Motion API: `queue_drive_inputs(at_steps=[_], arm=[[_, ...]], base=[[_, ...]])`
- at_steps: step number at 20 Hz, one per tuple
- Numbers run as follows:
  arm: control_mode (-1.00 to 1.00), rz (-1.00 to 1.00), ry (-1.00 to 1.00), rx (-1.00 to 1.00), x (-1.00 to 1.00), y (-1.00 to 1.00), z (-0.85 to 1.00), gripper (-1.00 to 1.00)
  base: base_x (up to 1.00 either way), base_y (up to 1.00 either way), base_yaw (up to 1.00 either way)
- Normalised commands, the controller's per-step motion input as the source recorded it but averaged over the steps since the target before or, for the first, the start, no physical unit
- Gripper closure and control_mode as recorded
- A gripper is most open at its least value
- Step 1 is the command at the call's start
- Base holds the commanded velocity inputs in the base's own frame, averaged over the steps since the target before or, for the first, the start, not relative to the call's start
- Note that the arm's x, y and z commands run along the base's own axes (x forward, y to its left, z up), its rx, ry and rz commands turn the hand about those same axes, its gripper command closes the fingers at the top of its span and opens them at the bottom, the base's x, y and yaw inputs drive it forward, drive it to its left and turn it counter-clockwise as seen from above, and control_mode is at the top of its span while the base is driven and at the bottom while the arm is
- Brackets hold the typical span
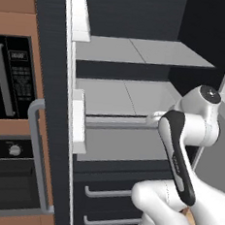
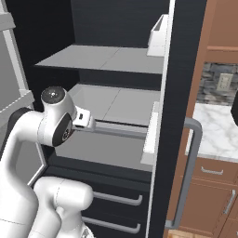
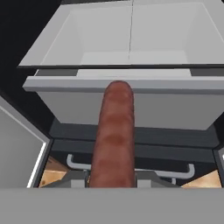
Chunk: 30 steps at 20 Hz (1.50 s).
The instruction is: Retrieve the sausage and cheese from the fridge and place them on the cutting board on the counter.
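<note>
1. Tall dark navy fridge point(image 1: 49, 79) stands open; grey inner shelves point(image 1: 140, 51) bare, with free room above each. The middle shelf's front lip sits just ahead of the white arm's wrist point(image 2: 81, 118).
2. Left base view adds the black wall oven point(image 1: 6, 172) and the door's grey vertical handle point(image 1: 35, 151). Right base view adds the white marble counter point(image 2: 218, 130) and brown cabinets point(image 2: 209, 195).
3. Hand view looks down at one lower drawer's handle point(image 3: 188, 168) and wood floor below.
4. Short reddish-brown sausage point(image 3: 113, 135) is clamped between the jaws point(image 3: 111, 179), closed narrow on it, sticking straight out toward the shelf edge, outside the fridge compartment.
</note>
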Motion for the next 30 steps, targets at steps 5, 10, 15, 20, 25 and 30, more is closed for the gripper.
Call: queue_drive_inputs(at_steps=[5,10,15,20,25,30], arm=[[1.00,0.00,0.00,0.00,0.00,0.00,0.00,1.00],[1.00,0.00,0.00,0.00,0.00,0.00,0.00,1.00],[1.00,0.00,0.00,0.00,0.00,0.00,0.00,1.00],[1.00,0.00,0.00,0.00,0.00,0.00,0.00,1.00],[1.00,0.00,0.00,0.00,0.00,0.00,0.00,1.00],[1.00,0.00,0.00,0.00,0.00,0.00,0.00,1.00]], base=[[-0.57,0.03,0.00],[-1.00,0.00,0.00],[-1.00,0.38,-0.05],[-0.62,0.57,-0.29],[0.00,0.12,-0.49],[0.11,0.00,-0.63]])
